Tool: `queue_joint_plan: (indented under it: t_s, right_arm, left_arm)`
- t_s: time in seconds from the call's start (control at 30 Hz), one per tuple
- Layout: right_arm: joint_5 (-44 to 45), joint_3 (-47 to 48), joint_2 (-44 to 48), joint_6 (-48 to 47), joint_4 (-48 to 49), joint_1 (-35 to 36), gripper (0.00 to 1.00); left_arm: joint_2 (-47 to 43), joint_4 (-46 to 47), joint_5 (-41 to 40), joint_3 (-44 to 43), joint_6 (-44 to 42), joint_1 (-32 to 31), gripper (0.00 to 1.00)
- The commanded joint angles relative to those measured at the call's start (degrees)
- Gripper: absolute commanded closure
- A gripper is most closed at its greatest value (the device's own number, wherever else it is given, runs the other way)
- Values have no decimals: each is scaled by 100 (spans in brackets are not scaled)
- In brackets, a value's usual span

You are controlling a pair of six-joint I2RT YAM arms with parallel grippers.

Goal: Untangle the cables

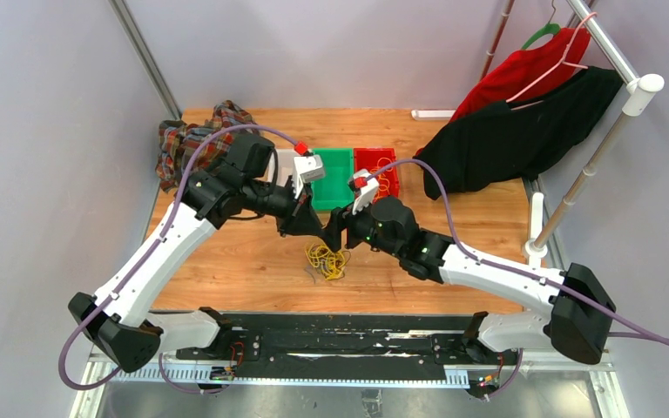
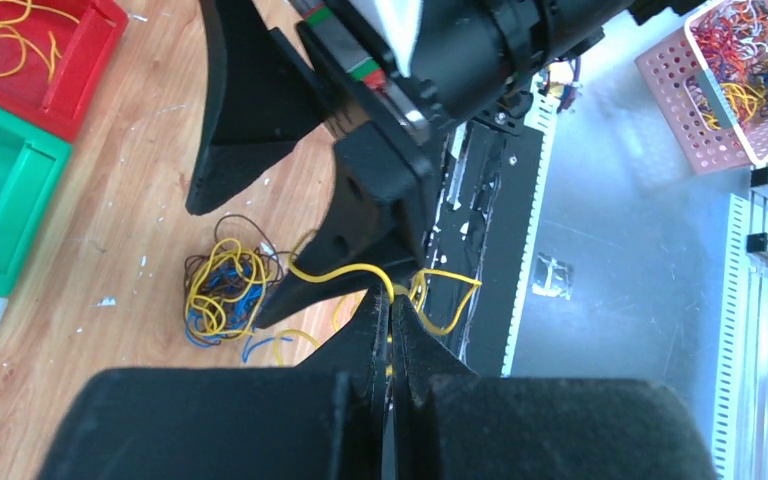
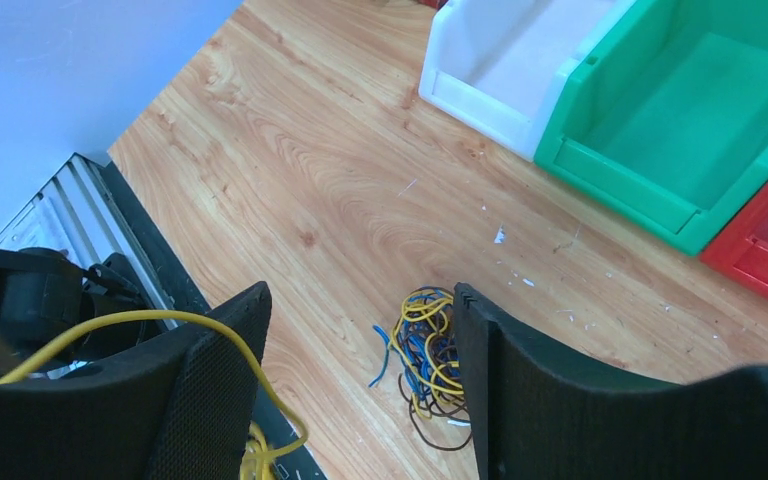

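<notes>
With left fingers [image 2: 352, 350] pinched shut, right fingers [image 3: 210, 400] are part open.

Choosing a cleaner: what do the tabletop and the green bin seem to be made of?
The brown tabletop looks like wood or wood-look laminate, matte: grain lines and knots show. The green open-fronted bin looks like moulded plastic, smooth and slightly glossy: even colour, rounded rims.
</notes>
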State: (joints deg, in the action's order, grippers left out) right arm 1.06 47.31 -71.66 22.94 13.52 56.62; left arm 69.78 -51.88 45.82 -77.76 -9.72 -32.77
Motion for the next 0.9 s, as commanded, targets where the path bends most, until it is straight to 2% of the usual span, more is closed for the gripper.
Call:
queue_joint_plan:
  t_s: [0.0, 0.23, 0.4, 0.53, 0.73, 0.87]
  right_arm:
    - [275, 171, -126, 138, 181, 87, 34]
    - [261, 460, -796, 215, 503, 270, 34]
    - [458, 33, -940, 382, 661, 288, 38]
    - [574, -350, -1050, 499, 735, 288, 39]
    - [922, -830, -1054, 538, 732, 282, 30]
    - [1106, -1055, -981, 543, 723, 266, 28]
  left_arm:
    - [-139, -272, 302, -261, -62, -50, 99]
    - [-125, -273, 313, -820, 61, -45, 99]
    - [-151, -271, 53, -1398, 72, -45, 99]
    - [-136, -270, -265, -2179, 6, -45, 99]
    - [17, -272, -816, -3563, -34, -45, 100]
    - [121, -270, -1361, -4311, -217, -45, 100]
